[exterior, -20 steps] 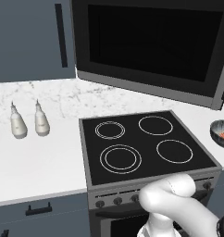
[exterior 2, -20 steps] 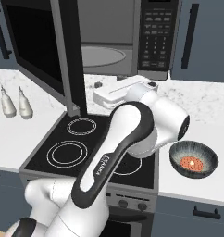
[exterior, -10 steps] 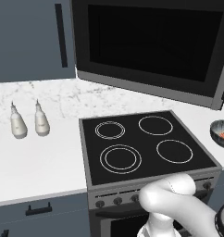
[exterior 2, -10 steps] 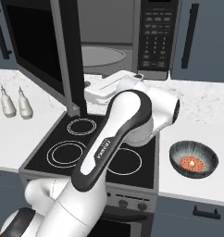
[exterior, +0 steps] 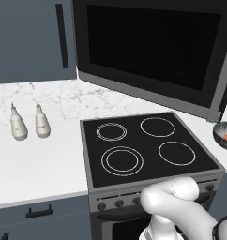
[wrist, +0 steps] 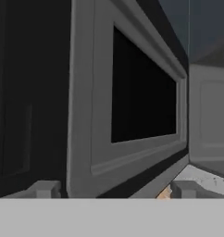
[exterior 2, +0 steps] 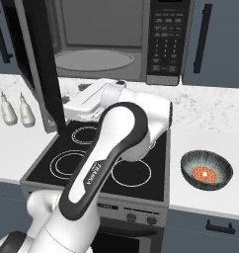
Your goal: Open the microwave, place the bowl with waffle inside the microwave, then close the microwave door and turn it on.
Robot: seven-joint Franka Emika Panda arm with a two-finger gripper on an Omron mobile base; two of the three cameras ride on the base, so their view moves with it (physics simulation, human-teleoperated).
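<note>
Microwave [exterior 2: 116, 42] stands with its door [exterior 2: 40, 64] swung wide to the left, edge-on in the right base view, so the grey cavity and the round turntable [exterior 2: 94, 60] are exposed; the keypad [exterior 2: 166, 39] sits at the right of the opening. In the left base view the door [exterior: 153, 51] shows as a wide dark glass panel that hangs out over the stovetop [exterior: 146, 147].

Judging by this, the opening step is still under way and pushing the door further comes next. Bowl [exterior 2: 206, 170] rests on the surface to the right of the stovetop [exterior 2: 99, 158], well apart from the arm, with the orange waffle [exterior 2: 204, 174] lying in its middle. The left base view shows it at the far right edge [exterior: 224, 135].

The arm reaches across the stovetop toward the door's lower edge, the hand close behind the panel. In the hand view the two fingers [wrist: 44, 189] stand well apart with nothing between them, and the door's grey inner frame [wrist: 132, 92] lies just ahead, which suggests the hand is there because it is working the door.

Two small pale bottles [exterior: 28, 124] stand on the surface left of the stovetop, clear of any likely path to the bowl.

The open door overhangs the stovetop, but the hand is already on its inner side, so the way right to the bowl is clear of it.
</note>
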